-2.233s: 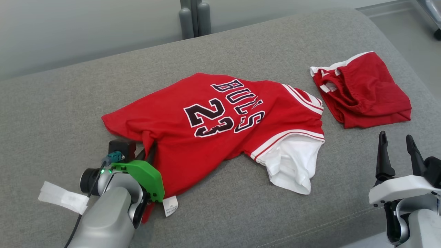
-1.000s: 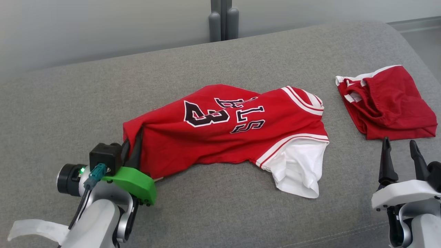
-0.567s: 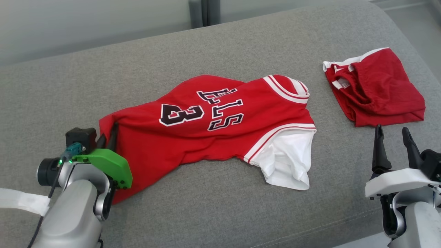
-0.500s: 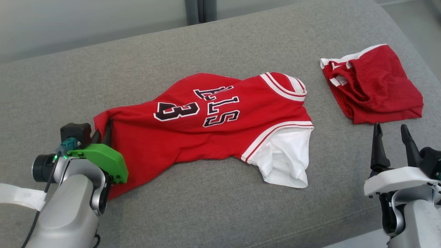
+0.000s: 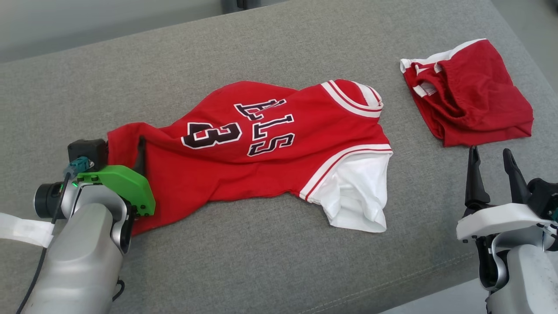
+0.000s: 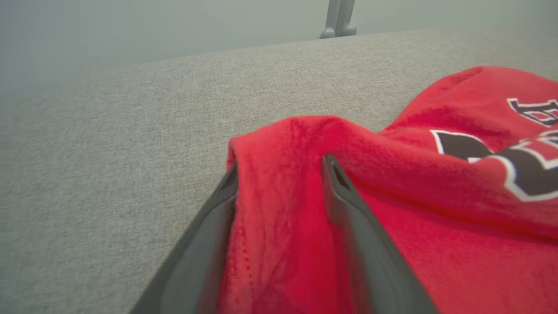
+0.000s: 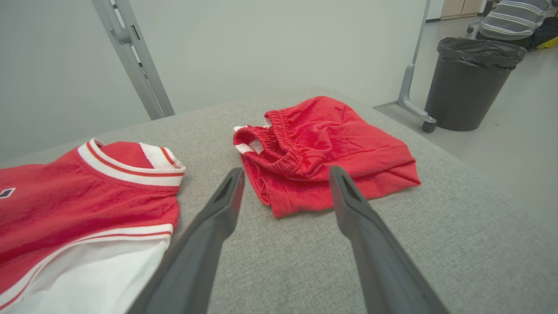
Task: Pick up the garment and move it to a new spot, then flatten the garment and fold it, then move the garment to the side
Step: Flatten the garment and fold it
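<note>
Red jersey [image 5: 261, 148] lay mid-cushion on the grey cushion [image 5: 261, 270], long axis running 8 to 2 o'clock in the head view: hem toward 8, striped-trim end toward 2, white fabric spilling at 4. Left gripper [image 6: 279, 168], at 8 o'clock, had jaws parted with the hem fold between them. Right gripper [image 5: 490, 155], at 4 o'clock, stood wide and empty near the red shorts [image 5: 471, 96].

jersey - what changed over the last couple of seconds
The left hand dragged the jersey by its hem toward the robot's left, stretching it and folding the 2 out of sight, then parted its fingers around the cloth. The shorts and the open right hand stayed put.
</note>
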{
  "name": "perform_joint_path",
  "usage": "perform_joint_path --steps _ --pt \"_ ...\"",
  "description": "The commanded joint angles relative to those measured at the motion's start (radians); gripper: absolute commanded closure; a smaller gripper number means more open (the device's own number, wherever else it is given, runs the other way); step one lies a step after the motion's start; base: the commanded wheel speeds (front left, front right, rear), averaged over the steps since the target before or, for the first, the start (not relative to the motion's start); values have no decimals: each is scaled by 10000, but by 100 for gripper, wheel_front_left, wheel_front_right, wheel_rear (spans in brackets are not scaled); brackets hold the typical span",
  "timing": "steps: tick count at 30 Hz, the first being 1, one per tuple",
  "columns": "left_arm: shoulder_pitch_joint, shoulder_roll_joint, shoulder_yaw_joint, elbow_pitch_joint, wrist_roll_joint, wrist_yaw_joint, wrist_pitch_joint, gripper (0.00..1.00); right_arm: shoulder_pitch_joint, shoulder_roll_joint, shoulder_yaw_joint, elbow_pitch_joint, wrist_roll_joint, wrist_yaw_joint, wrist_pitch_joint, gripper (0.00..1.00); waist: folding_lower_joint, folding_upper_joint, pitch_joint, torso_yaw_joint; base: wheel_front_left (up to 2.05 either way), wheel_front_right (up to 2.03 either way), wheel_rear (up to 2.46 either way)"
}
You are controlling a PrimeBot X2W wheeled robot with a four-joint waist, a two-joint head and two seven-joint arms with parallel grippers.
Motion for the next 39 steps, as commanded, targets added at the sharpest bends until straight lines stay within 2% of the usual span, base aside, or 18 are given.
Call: perform_joint_path --steps 1,4,10,17,21,31,39 --pt "-149 13 65 80 76 -71 -71 0 -97 -37 -11 33 -11 1 -72 0 0 -1 -53 118 0 0 0" --pt "-104 70 324 -191 77 -100 -98 0 -44 -37 -81 70 -68 -1 -109 0 0 -1 -183 303 0 0 0" --pt "1054 145 1322 -1699 117 -190 -77 0 256 -37 -171 130 -123 1 -155 0 0 -1 -817 849 0 0 0" --pt "2855 -186 2100 -3283 300 -313 -79 0 733 -39 -21 33 -162 -1 -172 0 0 -1 -1640 1404 0 0 0" --pt "3864 -420 2327 -4141 537 -235 -78 0 1063 -37 114 -144 -151 1 -180 0 0 -1 -2106 1604 0 0 0" --pt "6044 -1147 2729 -6130 1093 35 -78 0 1945 -37 829 -744 13 -1 -86 0 0 -1 -2672 1745 0 0 0" --pt "6925 -1437 3039 -6922 1322 173 -79 0 2446 -39 1270 -872 267 1 -44 0 0 -1 -2778 1719 0 0 0"
